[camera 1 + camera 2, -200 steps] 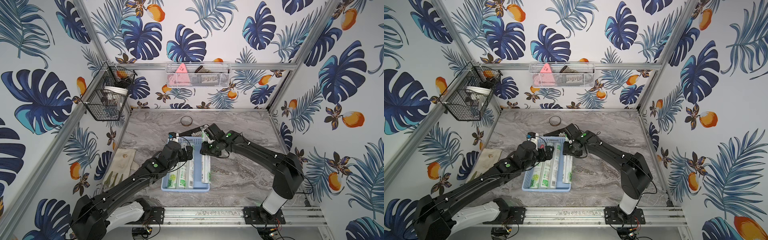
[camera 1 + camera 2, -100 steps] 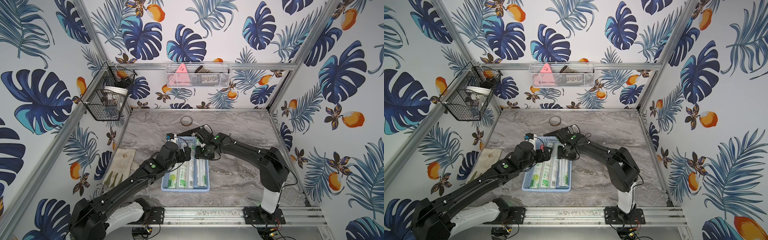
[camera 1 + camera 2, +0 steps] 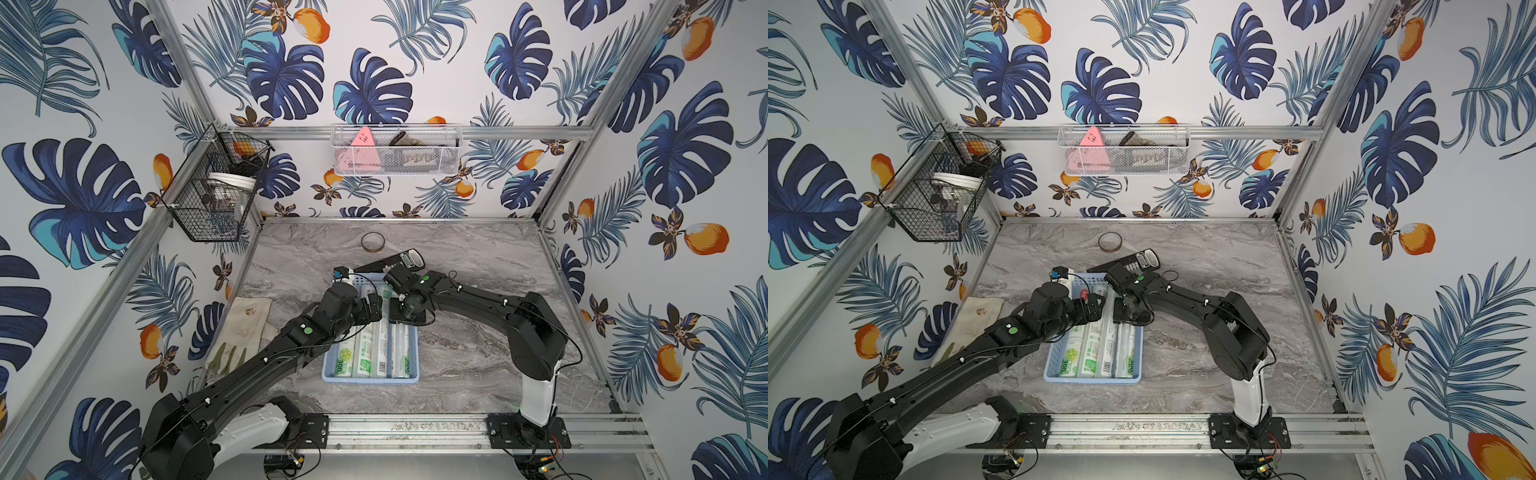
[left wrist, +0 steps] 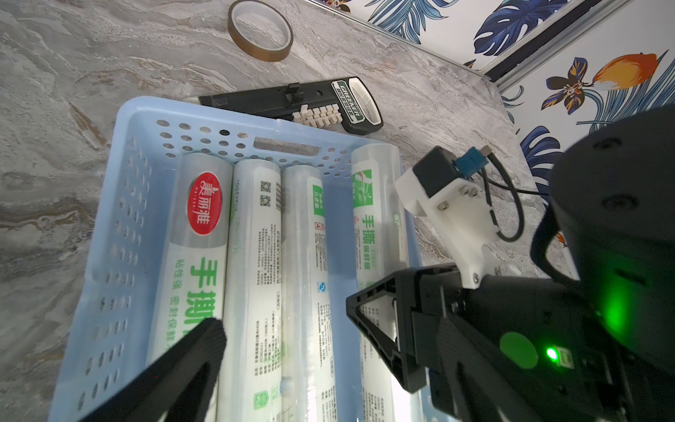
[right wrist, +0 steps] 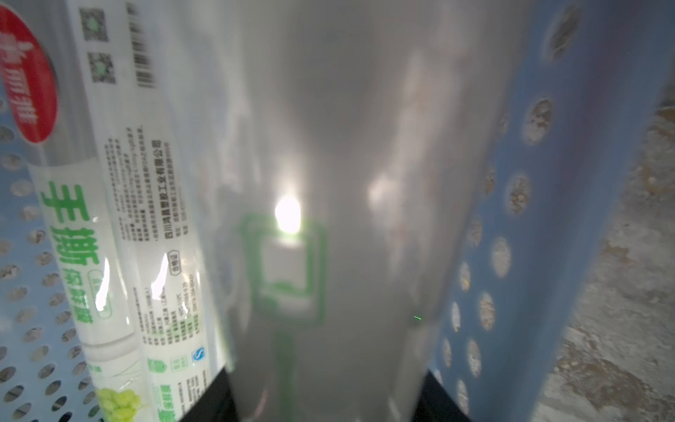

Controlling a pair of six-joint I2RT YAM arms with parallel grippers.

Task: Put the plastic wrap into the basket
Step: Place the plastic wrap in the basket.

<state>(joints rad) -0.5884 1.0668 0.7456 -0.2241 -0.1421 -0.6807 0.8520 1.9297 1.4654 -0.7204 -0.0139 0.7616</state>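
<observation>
The right gripper (image 3: 406, 316), clenched on the roll (image 4: 376, 204), should seat it flat in the basket (image 4: 120, 204) before releasing; the left gripper (image 3: 372, 305) gapes empty.

Glossy clear film on the plastic wrap (image 4: 252, 277), smooth printed labels underneath. Light-blue basket (image 4: 120, 226) in moulded plastic, semi-gloss, perforated walls. Marble-look tabletop (image 4: 73, 91), smooth, low sheen. Amber tape roll (image 4: 266, 54), shiny and translucent. Black GREENER-labelled tool (image 4: 277, 100), matt, probably plastic. Stained cloth (image 3: 249, 316), soft and dull. Black wire basket (image 3: 208, 224), coated metal. Brushed aluminium rail (image 3: 415, 428).
</observation>
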